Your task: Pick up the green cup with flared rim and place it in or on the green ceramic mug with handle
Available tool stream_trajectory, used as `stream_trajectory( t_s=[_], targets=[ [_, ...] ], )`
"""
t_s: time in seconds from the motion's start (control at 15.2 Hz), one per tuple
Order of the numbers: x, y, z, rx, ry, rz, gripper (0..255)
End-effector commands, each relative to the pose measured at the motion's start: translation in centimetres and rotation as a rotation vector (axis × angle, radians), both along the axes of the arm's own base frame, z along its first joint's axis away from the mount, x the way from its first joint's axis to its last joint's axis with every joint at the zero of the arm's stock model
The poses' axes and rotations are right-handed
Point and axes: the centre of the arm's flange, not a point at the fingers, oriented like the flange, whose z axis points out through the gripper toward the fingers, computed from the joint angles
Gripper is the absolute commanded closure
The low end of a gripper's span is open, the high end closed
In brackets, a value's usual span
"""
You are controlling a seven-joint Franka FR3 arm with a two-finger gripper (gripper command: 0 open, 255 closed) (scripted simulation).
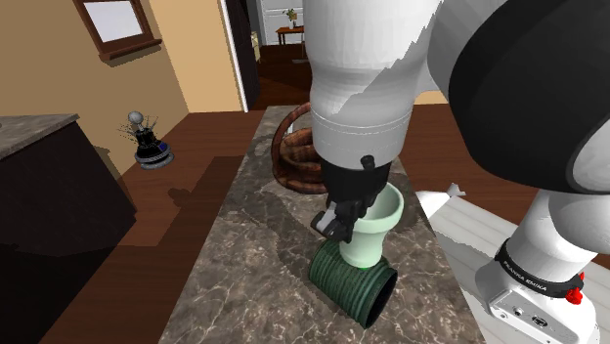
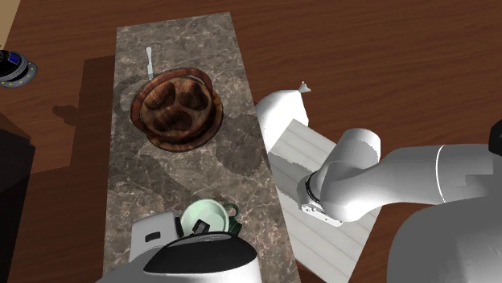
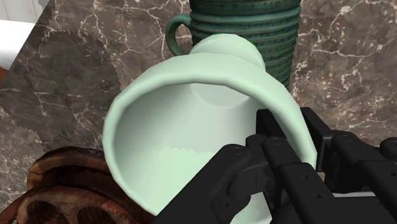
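You see a white arm [image 1: 362, 78] of glossy, rounded links with dark joints [image 1: 528, 88]. A black band [image 1: 533, 266] carries white lettering, with a red button [image 1: 577, 286] beside it. Gripper [image 1: 338, 219] all black; fingers [image 3: 245, 178] built of pinned links.

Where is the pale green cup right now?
In the shoulder view the pale green cup is at lower centre, held at its rim by the gripper, just over the dark green mug lying on the table.

Brown bowl [image 2: 177, 110] on stone counter [image 2: 187, 42]
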Motion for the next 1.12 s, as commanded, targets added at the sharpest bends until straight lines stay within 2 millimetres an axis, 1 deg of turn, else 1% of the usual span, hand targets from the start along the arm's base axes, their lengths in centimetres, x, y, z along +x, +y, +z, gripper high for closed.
stream_trajectory(
  t_s=[0.0,0.13,0.2,0.53,0.73,0.79,1.06],
  targets=[
    [0.0,0.0,-0.2,-0.002,0.002,0.0,255],
    [0.0,0.0,-0.2,-0.002,0.002,0.0,255],
    [0.0,0.0,-0.1,-0.002,0.002,0.0,0],
    [0.0,0.0,-0.2,-0.002,0.002,0.0,0],
    [-0.4,0.5,3.8,-0.002,0.002,0.0,0],
    [-0.5,0.6,4.8,-0.002,0.002,0.0,0],
    [-0.5,0.6,4.8,-0.002,0.002,0.0,0]
  ],
)
